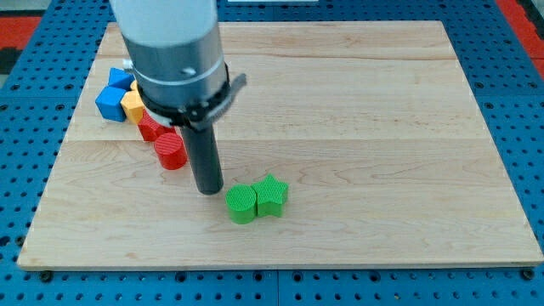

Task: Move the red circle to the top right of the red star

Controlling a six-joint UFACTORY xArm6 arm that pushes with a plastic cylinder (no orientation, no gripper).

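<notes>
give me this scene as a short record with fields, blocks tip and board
board: pale wooden board on a blue pegboard
my tip: on the board, just right of the red circle, left of the green pair
red circle: red cylinder block
red star: red block up-left of the circle, partly hidden, shape unclear
green blocks: green cylinder touching green star
far-left cluster: two blue blocks, two yellow blocks
</notes>
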